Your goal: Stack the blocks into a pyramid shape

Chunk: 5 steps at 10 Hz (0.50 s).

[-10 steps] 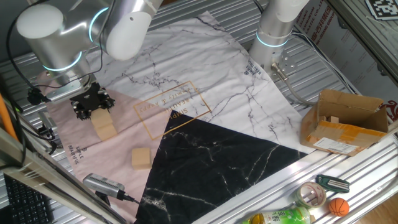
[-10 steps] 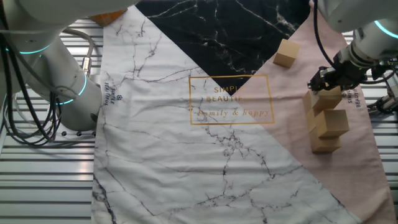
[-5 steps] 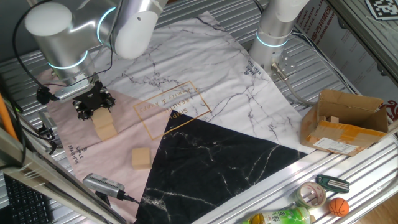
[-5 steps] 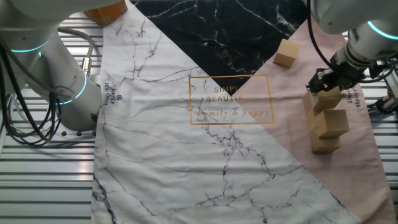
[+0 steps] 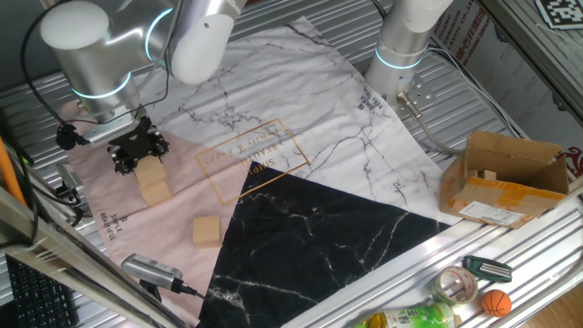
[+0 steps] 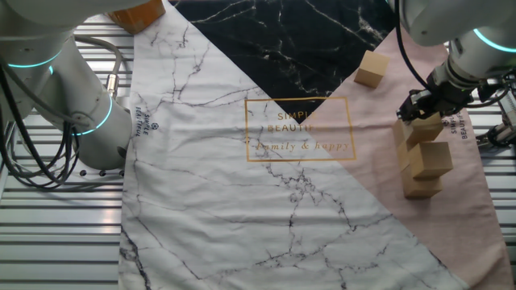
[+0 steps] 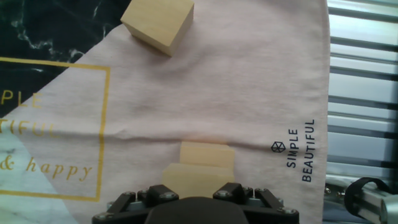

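My gripper stands over a pile of tan wooden blocks on the pink part of the cloth. Its fingers flank the pile's top block, which rests on the blocks below. In the other fixed view the gripper is at that top block, with more blocks under and beside it. In the hand view the top block sits just ahead of the gripper's housing, with a lower block beyond. One loose block lies apart, and it also shows in the other fixed view and the hand view.
A marbled cloth covers the table. A brown cardboard box stands at the right. A second arm's base is at the back. A silver tool, tape, a bottle and a small ball lie along the front rail.
The arm's upper links have shifted slightly to the right. The gripper stays at the top of the pile, and the blocks have not moved.
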Motion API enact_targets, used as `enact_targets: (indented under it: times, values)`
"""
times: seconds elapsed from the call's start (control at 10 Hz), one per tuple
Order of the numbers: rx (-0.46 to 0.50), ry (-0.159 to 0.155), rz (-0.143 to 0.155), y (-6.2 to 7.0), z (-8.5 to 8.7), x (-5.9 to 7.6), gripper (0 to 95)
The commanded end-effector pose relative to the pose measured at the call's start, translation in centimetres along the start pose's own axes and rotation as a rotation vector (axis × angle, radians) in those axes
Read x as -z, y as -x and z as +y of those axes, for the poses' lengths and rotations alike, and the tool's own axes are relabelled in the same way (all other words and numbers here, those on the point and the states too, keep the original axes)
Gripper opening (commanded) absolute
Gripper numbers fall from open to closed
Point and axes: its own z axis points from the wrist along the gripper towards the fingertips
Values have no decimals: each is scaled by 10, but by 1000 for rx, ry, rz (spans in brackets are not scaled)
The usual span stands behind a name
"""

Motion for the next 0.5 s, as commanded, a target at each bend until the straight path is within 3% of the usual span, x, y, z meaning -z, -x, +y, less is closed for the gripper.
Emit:
enact_targets:
  times: [0.1,0.5]
  values:
    - [-12,3,2,0,-1,0,0]
    - [-14,8,0,0,-1,0,0]
